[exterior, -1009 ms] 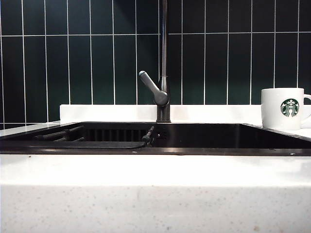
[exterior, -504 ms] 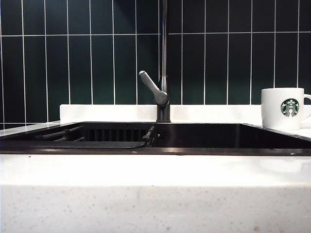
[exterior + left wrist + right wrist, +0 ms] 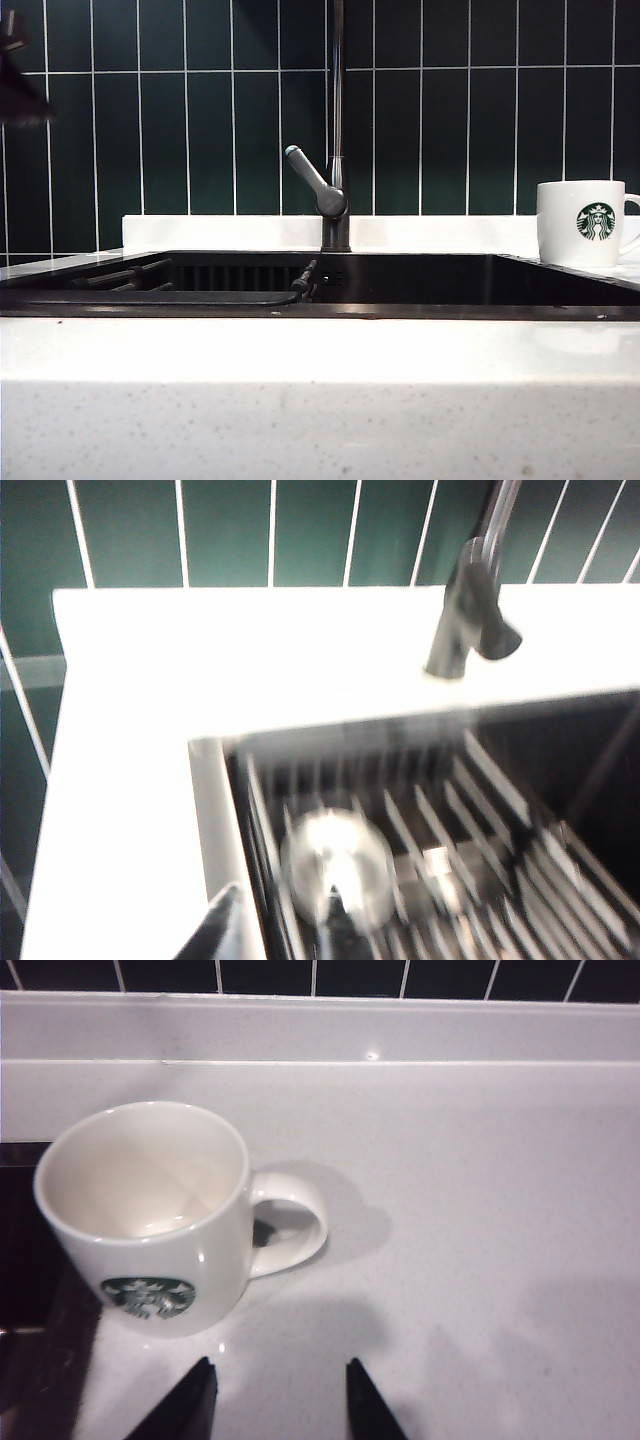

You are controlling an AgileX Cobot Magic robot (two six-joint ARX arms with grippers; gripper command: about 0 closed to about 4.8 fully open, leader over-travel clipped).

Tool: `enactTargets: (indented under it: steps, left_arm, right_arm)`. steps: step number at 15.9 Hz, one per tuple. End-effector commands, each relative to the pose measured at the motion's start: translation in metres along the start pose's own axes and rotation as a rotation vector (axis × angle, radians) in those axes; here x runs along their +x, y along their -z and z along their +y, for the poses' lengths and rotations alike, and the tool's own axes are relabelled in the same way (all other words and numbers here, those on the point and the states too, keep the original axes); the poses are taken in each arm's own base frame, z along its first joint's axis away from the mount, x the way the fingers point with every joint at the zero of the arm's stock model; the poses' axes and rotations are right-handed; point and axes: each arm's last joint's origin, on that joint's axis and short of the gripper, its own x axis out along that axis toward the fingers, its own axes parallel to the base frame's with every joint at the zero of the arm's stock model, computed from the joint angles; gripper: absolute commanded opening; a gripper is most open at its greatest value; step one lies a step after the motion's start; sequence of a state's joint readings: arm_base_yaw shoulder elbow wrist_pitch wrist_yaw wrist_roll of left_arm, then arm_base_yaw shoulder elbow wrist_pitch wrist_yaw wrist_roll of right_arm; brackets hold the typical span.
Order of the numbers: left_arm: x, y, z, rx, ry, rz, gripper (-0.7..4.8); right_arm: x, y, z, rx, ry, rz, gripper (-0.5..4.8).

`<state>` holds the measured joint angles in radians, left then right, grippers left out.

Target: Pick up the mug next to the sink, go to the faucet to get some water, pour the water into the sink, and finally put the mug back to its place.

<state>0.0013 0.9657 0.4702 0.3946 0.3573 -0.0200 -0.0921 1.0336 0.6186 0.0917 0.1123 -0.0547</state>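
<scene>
The white mug (image 3: 585,222) with the green logo stands upright on the counter at the right end of the sink (image 3: 420,282). It (image 3: 150,1220) is empty, and its handle points away from the basin. My right gripper (image 3: 278,1388) hovers over the counter just short of the mug, open, with nothing between its fingers. The faucet (image 3: 338,120) rises behind the middle of the sink. My left gripper (image 3: 280,928) is open and blurred above the sink's corner, near a round drain (image 3: 335,865). The faucet (image 3: 468,615) stands beyond it. Only a dark blur of the left arm (image 3: 18,95) shows in the exterior view.
A slatted rack (image 3: 470,830) lies in the basin. The white speckled countertop (image 3: 320,350) runs along the front, with a low white ledge (image 3: 220,232) and a dark green tiled wall (image 3: 180,110) behind. The rack's black end bar (image 3: 304,280) rests inside the sink.
A dark blurred part of the left arm has come into the upper left corner of the exterior view. The mug, faucet and sink have not moved.
</scene>
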Motion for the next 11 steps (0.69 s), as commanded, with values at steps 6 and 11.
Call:
enactTargets:
  steps: [6, 11]
  left_arm:
    - [0.022, -0.009, 0.002, 0.068, 0.048, -0.061, 1.52]
    - [0.051, -0.012, 0.0, 0.063, 0.098, -0.022, 1.56]
  right_arm:
    - [0.05, 0.018, 0.002, -0.061, 0.016, 0.007, 2.04]
    - [0.062, 0.021, -0.005, -0.05, 0.008, -0.036, 2.25]
